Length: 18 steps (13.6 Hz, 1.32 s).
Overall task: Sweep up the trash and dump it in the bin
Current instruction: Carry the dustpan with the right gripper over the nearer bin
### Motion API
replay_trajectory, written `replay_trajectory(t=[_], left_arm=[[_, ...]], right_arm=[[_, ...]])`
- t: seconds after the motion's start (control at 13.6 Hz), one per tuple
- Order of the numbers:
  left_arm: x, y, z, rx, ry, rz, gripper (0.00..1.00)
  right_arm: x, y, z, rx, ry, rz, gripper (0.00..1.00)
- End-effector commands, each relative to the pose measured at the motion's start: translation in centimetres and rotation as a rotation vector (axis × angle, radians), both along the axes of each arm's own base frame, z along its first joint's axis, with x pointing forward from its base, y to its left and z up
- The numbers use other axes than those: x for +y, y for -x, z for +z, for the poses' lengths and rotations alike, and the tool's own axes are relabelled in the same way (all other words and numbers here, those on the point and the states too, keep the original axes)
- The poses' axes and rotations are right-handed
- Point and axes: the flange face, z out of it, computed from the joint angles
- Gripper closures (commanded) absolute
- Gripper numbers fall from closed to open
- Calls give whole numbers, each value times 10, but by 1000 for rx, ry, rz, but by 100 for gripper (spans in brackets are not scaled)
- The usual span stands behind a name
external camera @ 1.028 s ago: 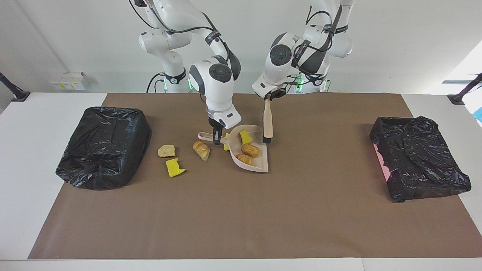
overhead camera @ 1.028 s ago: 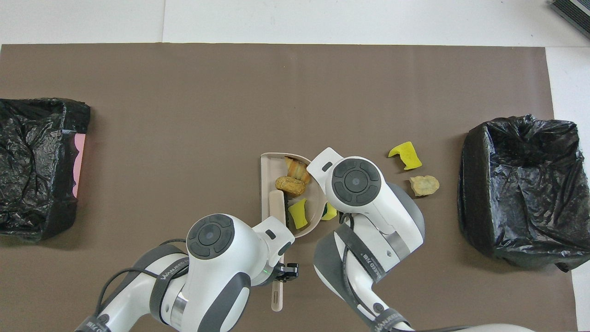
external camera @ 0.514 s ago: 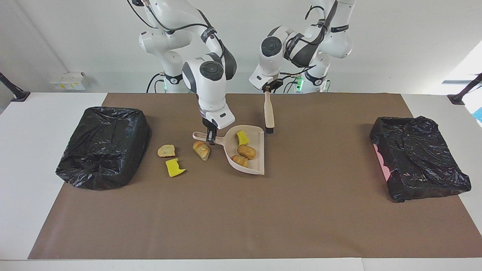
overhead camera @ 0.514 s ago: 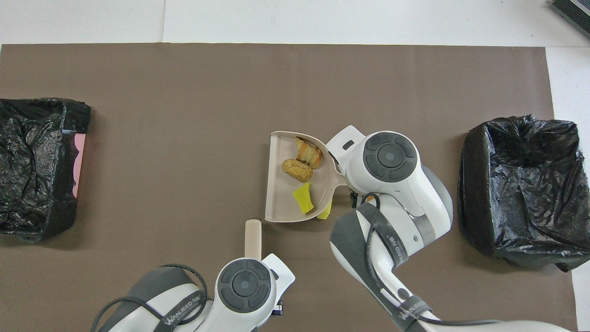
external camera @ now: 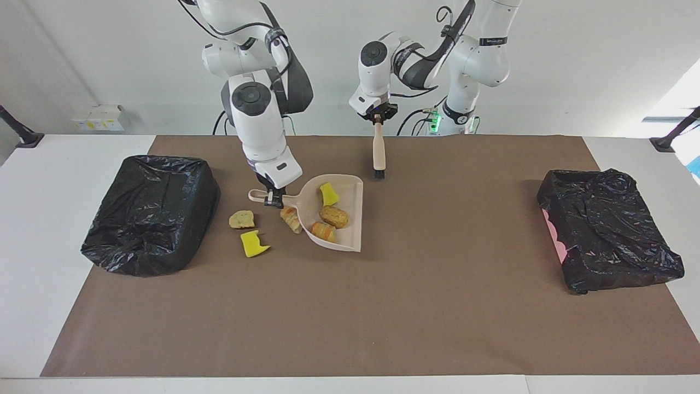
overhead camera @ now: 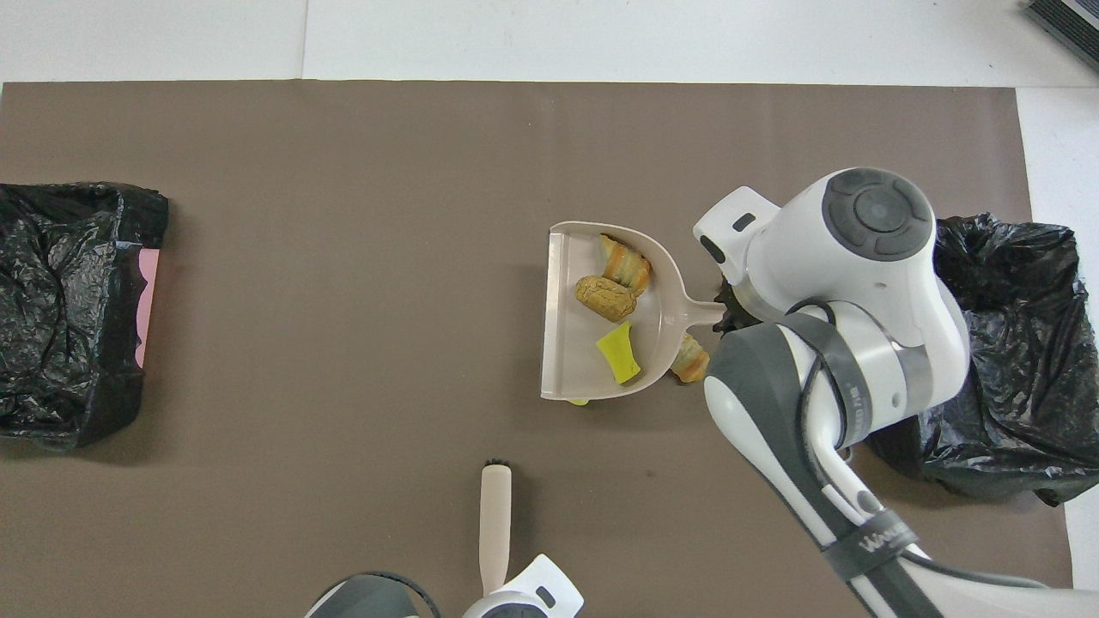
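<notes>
- I see a plain white wall (external camera: 574, 65) rising past the table's robot end.
- The white table (external camera: 33, 230) carries a brown mat (external camera: 437, 306) over most of its top.
- Bright daylight spills in at the left arm's end (external camera: 678, 93).
- A black clamp mount (external camera: 19, 131) sits at each robot-side corner.
- A small white box with yellow labels (external camera: 98, 117) rests against the wall.

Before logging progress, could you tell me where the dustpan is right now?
The dustpan hangs tilted in the right tool, held by its handle just above the mat, beside a bread chunk toward the right arm's bin.
</notes>
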Motion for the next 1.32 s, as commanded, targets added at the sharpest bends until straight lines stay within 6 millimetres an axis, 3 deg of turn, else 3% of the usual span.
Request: replay_trajectory(t=[0.0, 0.37, 0.73, 1.1, 1.25], left_arm=[[7, 16, -3, -3, 30, 15, 100], [2, 14, -6, -9, 51, 90, 100], [2, 12, -11, -2, 45, 78, 98], [7, 4, -15, 9, 46, 60, 53], [11, -6, -16, 12, 45, 76, 19]], right_arm=[[-28, -5, 17, 20, -32, 9, 100], [-108, 2, 56, 16, -28, -42, 100], [-222, 18, 79, 26, -16, -53, 100], [-332, 38, 82, 27, 76, -15, 100], [-359, 45, 85, 39, 173, -17, 100]])
